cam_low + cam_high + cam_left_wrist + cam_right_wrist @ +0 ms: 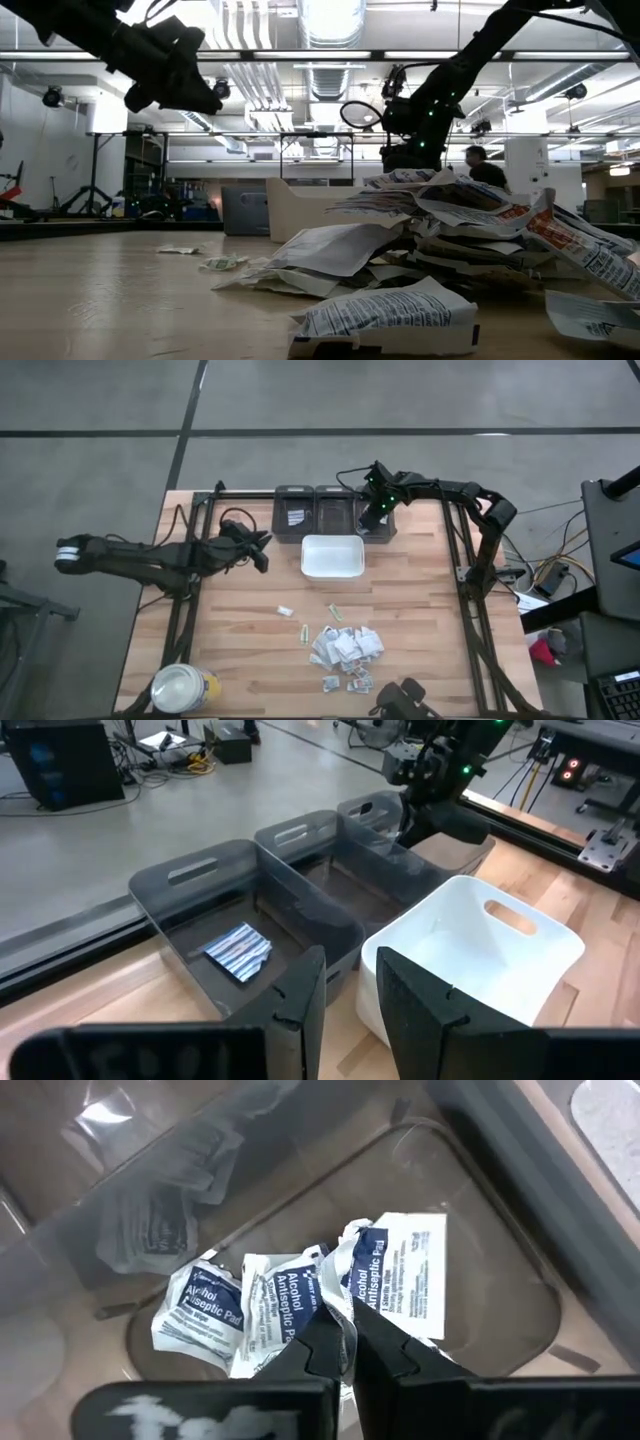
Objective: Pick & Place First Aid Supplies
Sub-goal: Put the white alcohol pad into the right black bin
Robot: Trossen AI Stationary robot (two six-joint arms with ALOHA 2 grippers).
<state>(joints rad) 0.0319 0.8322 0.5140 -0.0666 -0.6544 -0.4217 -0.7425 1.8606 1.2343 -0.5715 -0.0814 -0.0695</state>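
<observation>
The right gripper (345, 1348), pinching an alcohol wipe packet (345, 1295), hung over the rightmost grey bin (377, 518) to drop it; the left gripper (345, 995) waited, part-open, empty.

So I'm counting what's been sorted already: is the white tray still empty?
Yes, the white tray shows only its bare inside in the left wrist view, while one packet lies in the neighbouring grey bin.

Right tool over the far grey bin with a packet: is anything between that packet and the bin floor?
Yes, other packets. The right tool, shut on an antiseptic wipe packet, hangs inside the grey bin, above two packets already lying there.
</observation>
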